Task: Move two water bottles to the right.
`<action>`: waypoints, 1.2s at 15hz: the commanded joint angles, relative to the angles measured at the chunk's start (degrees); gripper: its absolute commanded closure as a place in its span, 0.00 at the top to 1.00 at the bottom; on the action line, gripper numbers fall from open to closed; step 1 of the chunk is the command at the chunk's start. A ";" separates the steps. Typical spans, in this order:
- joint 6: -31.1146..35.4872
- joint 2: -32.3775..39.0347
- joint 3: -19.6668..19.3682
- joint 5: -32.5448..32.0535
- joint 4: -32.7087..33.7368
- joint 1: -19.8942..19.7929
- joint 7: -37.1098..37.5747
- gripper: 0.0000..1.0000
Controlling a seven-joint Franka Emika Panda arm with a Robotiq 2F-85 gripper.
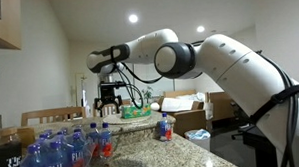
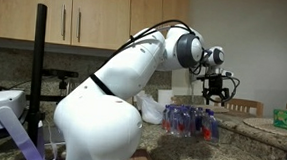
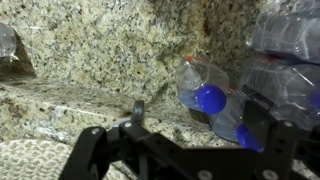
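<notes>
Gripper: the gripper (image 1: 110, 96) hangs above the bottle cluster with its fingers pointing down, spread and empty.
Bottle set apart: one red-banded water bottle (image 1: 166, 126) stands alone on the counter (image 1: 197, 154), well apart from the cluster. I judge this one done.
Second target: the red-banded bottles (image 1: 101, 139) stand upright at the cluster's edge nearest the lone bottle, just beside the FIJI bottles (image 1: 42, 157).
Key relation: in the wrist view the nearest blue cap (image 3: 210, 98) sits toward the right of the view. It is below the gripper and not yet between the fingers.
Long axis: vertical and cap up, in line with a straight descent.
Next move (judgement): shift sideways to centre over that cap, then lower.
Risk: the neighbouring bottles crowd it, so a finger may catch one.
</notes>
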 commanded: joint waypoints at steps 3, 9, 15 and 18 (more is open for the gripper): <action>-4.81 6.87 0.38 -1.10 9.64 0.13 -6.28 1.00; -8.63 9.93 0.58 -1.32 14.04 1.80 -13.68 1.00; -9.50 13.25 0.22 -0.65 18.07 1.72 -16.18 1.00; -9.58 14.71 0.20 -0.47 19.32 1.32 -16.80 1.00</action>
